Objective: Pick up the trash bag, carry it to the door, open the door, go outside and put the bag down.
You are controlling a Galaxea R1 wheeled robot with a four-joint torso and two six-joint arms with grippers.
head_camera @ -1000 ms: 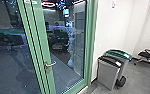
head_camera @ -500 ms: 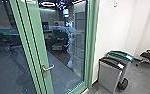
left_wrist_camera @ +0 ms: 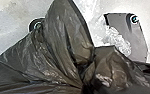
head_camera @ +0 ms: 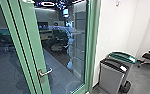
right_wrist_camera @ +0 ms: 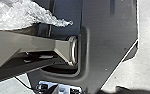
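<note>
Head view: the door fronts the robot, handle near its green edge. Left wrist view: the bag bunches close to the camera. Neither jaws' state can be told; a loose grip could drop it, a swing snag the handle.

Looks onto a dark, glossy trash bag, drawn into a tight gather, with creased folds fanning out. Takes in crumpled clear plastic beside it, above pale floor.
</note>
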